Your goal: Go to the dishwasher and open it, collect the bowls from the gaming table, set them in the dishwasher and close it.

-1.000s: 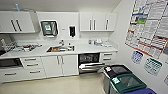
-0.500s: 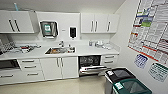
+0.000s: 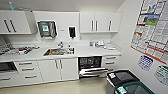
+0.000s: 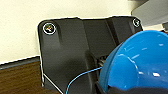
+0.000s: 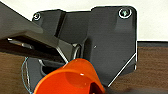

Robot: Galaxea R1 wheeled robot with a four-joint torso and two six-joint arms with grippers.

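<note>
Gripper states cannot be told for either arm, though a blue bowl (image 4: 140, 62) is seen close at the left wrist and an orange bowl (image 5: 71, 77) at the right, while the dishwasher (image 3: 90, 66) stands open ahead, below the bench (image 3: 82, 51), right of the sink (image 3: 58, 51).

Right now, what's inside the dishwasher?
The dishwasher stands open under the counter, door folded down. Inside is a dark cavity with what looks like a rack; whether anything sits in it is too blurred to tell. The lower part is hidden behind the door.
</note>
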